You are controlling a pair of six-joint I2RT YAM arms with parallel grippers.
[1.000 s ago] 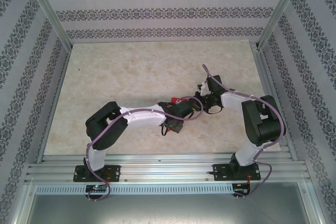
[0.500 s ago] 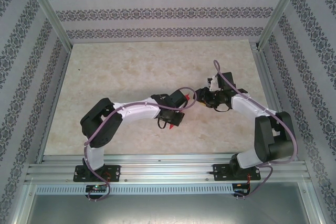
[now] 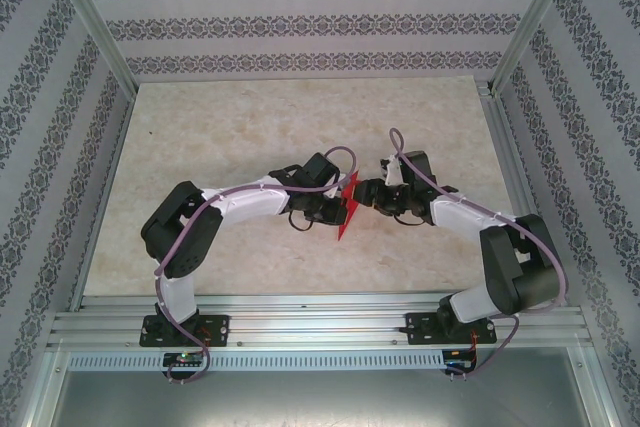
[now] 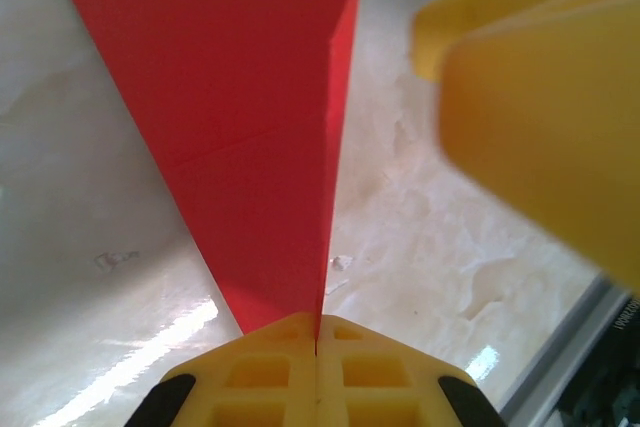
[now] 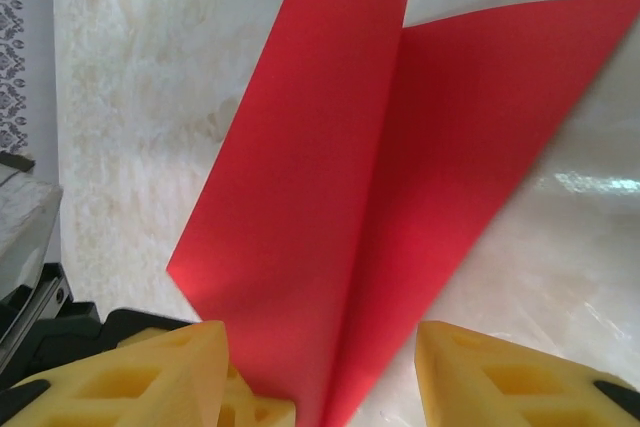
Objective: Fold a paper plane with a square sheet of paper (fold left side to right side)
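- Now, your left hand [image 4: 317, 335] is clamped tight on the narrow end of the folded red paper [image 4: 250, 127]. The sheet fans out straight ahead of the fingertips, with its crease in line with the seam between them.
- From above, the paper [image 3: 346, 209] stands on edge just beyond that hand, lifted off the tabletop [image 3: 250, 127], a slim pointed sliver between your two hands.
- This one pinch looks like the only hold on the paper. If you swing or tilt the left hand sharply, I judge the thin sheet could flop over, or slide out of the pinch and drop to the tabletop below.
- Your right hand [image 3: 366, 197] stands about half open. The crease runs down between its fingers [image 5: 500, 372], and the two wings spread away ahead of them. I cannot tell whether the left-hand finger touches the sheet.
- If you close this hand off the crease line, you would likely crumple a wing or press in a crooked fold.
- The hands are very near each other; a right finger [image 4: 540, 127] looms just beside the left hand's fingertips. A careless approach could knock them together and jolt the paper loose.
- Pulling the hands apart while both grip risks a tear.
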